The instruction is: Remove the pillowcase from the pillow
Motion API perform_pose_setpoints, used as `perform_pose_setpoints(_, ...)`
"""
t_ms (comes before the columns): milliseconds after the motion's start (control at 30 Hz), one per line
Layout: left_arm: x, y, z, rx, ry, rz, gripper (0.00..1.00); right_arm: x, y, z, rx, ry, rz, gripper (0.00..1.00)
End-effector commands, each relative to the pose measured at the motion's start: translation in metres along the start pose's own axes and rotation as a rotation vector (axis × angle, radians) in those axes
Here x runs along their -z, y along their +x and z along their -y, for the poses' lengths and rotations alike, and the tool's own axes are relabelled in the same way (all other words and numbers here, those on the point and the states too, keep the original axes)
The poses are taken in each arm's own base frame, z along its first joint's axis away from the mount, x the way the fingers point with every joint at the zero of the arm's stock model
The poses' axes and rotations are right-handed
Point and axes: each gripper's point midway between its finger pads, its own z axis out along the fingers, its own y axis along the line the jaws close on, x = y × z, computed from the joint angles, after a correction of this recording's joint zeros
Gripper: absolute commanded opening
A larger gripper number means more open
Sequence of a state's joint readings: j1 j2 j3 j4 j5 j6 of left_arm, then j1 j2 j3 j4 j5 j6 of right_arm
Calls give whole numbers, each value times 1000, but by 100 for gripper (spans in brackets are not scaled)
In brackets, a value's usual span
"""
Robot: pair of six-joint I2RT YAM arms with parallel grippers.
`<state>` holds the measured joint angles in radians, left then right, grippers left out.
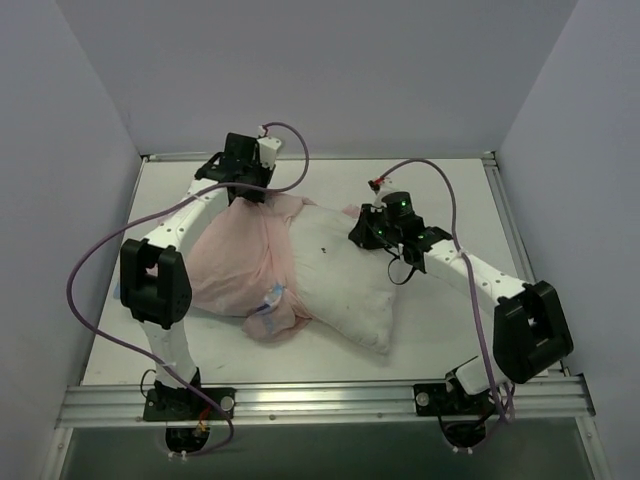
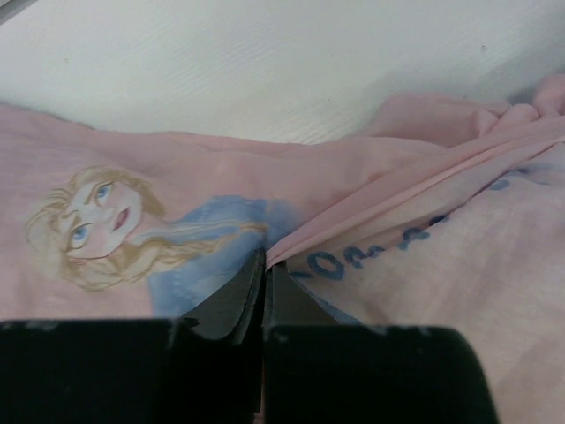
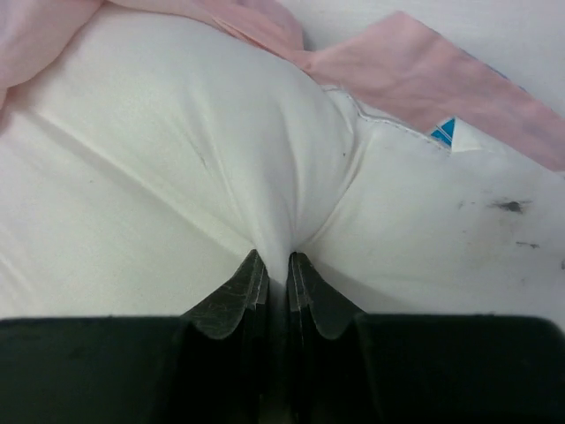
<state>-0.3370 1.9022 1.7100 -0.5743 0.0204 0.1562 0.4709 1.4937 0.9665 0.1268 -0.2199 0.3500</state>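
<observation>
Your left fingers point(image 2: 265, 269) are pressed fully together. A folded pink edge of the pillowcase point(image 2: 388, 190) runs slantwise from the upper right into the tips, so they have the cloth pinched. Just left of the tips, on the pink cloth, is a printed princess face point(image 2: 88, 221) with blond hair above a blue dress. Just right of them, blue lettering point(image 2: 353, 261) shows faintly through the fabric. Beyond the tips the pillowcase ends in a soft ridge, and past that lies the white counter point(image 2: 265, 71).

Your right fingers point(image 3: 278, 265) are closed as well, with a narrow ridge of the pillow point(image 3: 177, 159) gathered between the tips. Creases fan away from the pinch. The white cushion swells ahead of the fingers and to their left. Ahead and to their right a pink flap of pillowcase lies flat, with a small blue patch point(image 3: 446, 132) at its near edge, beside the pillow's stitched seam.

In the overhead view, the left fingers hold the pillowcase at its far edge. From there the pink cloth spreads back toward the arm bases, bunched around the left part of the pillow. The right fingers grip near the pillow's far right corner, and from there the uncovered white pillow stretches back toward the near edge of the counter. The two pairs of fingers are well apart, with wrinkled pink cloth and white pillow between them.
</observation>
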Motion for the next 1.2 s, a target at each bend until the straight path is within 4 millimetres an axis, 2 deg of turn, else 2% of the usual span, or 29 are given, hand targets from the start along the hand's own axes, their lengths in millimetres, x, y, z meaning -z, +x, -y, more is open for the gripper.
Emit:
perform_pose_setpoints(0, 42, -8, -138, 75, -363, 55, 2, 48, 71, 96, -65, 347, -234, 0)
perform_pose_setpoints(100, 53, -10, -160, 86, -402, 75, 2, 59, 69, 106, -101, 346, -215, 0)
perform_pose_setpoints(167, 57, -7, -172, 100, -419, 75, 2, 59, 75, 107, -104, 342, -229, 0)
perform_pose_setpoints(233, 55, -7, -164, 77, -365, 76, 2, 55, 80, 107, -114, 329, -238, 0)
perform_pose_setpoints(300, 54, 0, -138, 38, -237, 51, 2, 47, 80, 98, -132, 278, -234, 0)
perform_pose_setpoints(333, 52, -5, -107, 8, -102, 69, 21, 45, 80, 93, -134, 258, -232, 0)
perform_pose_setpoints(367, 55, -5, -92, -11, -45, 63, 43, 42, 77, 90, -140, 242, -224, 0)
perform_pose_setpoints(400, 66, -1, -76, -31, 13, 47, 72, 41, 74, 88, -151, 237, -216, 0)
perform_pose_setpoints(433, 74, -7, -57, -42, 96, 68, 96, 38, 69, 88, -153, 239, -201, 0)
perform_pose_setpoints(467, 84, -2, -45, -38, 147, 48, 94, 37, 62, 90, -154, 251, -182, 0)
perform_pose_setpoints(500, 102, -7, -40, -41, 170, 67, 94, 37, 58, 91, -152, 257, -171, 0)
perform_pose_setpoints(533, 117, -16, -39, -52, 179, 90, 94, 35, 56, 94, -154, 266, -169, 0)
perform_pose_setpoints(567, 131, -16, -42, -52, 191, 90, 94, 35, 54, 96, -156, 275, -166, 0)
perform_pose_setpoints(600, 151, -3, -41, -79, 207, 46, 94, 34, 49, 97, -156, 278, -153, 0)
perform_pose_setpoints(667, 178, 7, -50, -111, 196, 21, 94, 29, 46, 98, -164, 276, -148, 0)
perform_pose_setpoints(700, 200, 31, -62, -148, 189, -31, 94, 26, 44, 97, -166, 267, -141, 0)
perform_pose_setpoints(733, 211, 48, -74, -149, 170, -64, 94, 25, 43, 97, -173, 265, -139, 0)
perform_pose_setpoints(767, 213, 78, -78, -143, 178, -134, 94, 23, 43, 96, -174, 260, -138, 0)
perform_pose_setpoints(800, 235, 106, -97, -172, 128, -181, 94, 22, 42, 96, -175, 259, -134, 0)
perform_pose_setpoints(833, 242, 128, -101, -178, 121, -221, 94, 21, 42, 95, -175, 255, -136, 0)
perform_pose_setpoints(867, 248, 165, -94, -215, 160, -285, 94, 20, 42, 96, -173, 254, -136, 0)
perform_pose_setpoints(900, 257, 190, -100, -190, 148, -326, 94, 19, 42, 96, -170, 253, -139, 0)
perform_pose_setpoints(967, 261, 224, -91, -218, 180, -376, 94, 17, 42, 97, -168, 251, -141, 0)
perform_pose_setpoints(1000, 259, 247, -77, -202, 204, -398, 94, 16, 43, 97, -166, 252, -142, 0)
perform_pose_setpoints(1033, 257, 257, -72, -198, 205, -404, 94, 15, 42, 96, -166, 249, -143, 0)
perform_pose_setpoints(1067, 248, 259, -78, -207, 163, -383, 94, 14, 42, 97, -164, 249, -144, 0)
perform_pose_setpoints(1100, 240, 271, -75, -191, 144, -383, 94, 12, 42, 98, -165, 250, -148, 0)
perform_pose_setpoints(1133, 236, 278, -85, -186, 82, -406, 94, 11, 42, 97, -163, 245, -151, 0)
perform_pose_setpoints(1167, 229, 274, -103, -165, -9, -378, 94, 11, 41, 97, -166, 245, -151, 0)
